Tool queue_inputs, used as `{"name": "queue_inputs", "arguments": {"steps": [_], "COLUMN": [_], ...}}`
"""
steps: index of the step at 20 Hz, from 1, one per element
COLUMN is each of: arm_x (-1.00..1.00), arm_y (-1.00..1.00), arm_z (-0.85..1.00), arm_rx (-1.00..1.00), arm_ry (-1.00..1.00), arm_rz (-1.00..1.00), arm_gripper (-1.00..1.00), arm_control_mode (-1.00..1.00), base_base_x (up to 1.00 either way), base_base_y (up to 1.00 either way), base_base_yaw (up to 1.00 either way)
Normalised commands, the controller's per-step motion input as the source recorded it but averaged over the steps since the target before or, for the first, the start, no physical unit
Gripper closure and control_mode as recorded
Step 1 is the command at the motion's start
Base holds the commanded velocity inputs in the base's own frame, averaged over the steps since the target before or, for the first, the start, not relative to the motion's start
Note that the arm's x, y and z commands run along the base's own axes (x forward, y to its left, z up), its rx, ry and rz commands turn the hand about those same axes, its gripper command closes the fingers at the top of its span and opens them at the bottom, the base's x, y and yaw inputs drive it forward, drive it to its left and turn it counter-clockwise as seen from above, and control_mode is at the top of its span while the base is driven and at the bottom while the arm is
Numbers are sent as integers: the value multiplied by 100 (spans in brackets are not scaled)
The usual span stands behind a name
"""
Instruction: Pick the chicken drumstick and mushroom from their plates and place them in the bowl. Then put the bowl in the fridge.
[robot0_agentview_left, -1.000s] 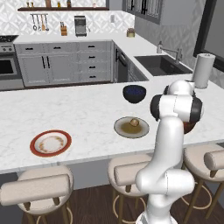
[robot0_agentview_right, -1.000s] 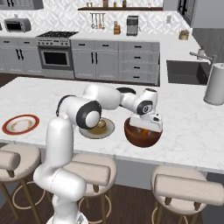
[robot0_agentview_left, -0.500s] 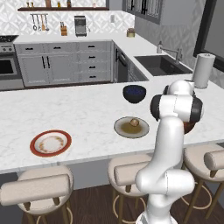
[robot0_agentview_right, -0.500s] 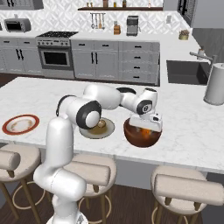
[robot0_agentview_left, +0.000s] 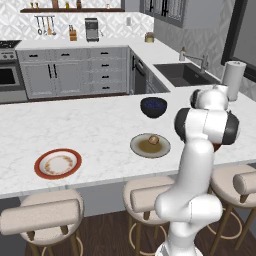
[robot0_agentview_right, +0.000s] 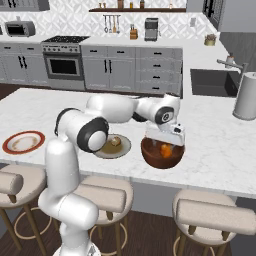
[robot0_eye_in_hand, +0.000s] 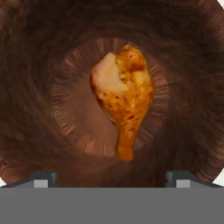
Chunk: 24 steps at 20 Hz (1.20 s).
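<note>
While arm reaches right, claw (robot0_agentview_right: 166, 145) spread over bowl (robot0_agentview_right: 161, 155), drumstick (robot0_eye_in_hand: 124, 98) inside.

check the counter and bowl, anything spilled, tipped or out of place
Nothing stands out. The drumstick lies inside the upright bowl, the mushroom sits on its plate, and the red plate is bare.

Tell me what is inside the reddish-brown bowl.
The chicken drumstick lies on the bottom of the bowl, alone. The open tool hangs above it. From the right base, the tool covers part of the inside.
</note>
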Motion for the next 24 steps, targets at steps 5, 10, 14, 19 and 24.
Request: {"name": "queue_inputs", "arguments": {"steps": [5,10,14,19,24], "arm_x": [-22,0,0,7,37], "arm_y": [84,97,97,92,85], "arm_z": [57,52,43,46,7], "arm_rx": [-5,-5,0,0,0], "arm_ry": [-5,-6,-5,-2,0], "arm_rz": [0,0,0,0,0], "arm_gripper": [-100,-100,-100,-100,-100], "arm_control_mode": [-100,-100,-100,-100,-100], "base_base_x": [0,0,0,0,0], "base_base_y": [0,0,0,0,0], "base_base_yaw": [0,0,0,0,0]}}
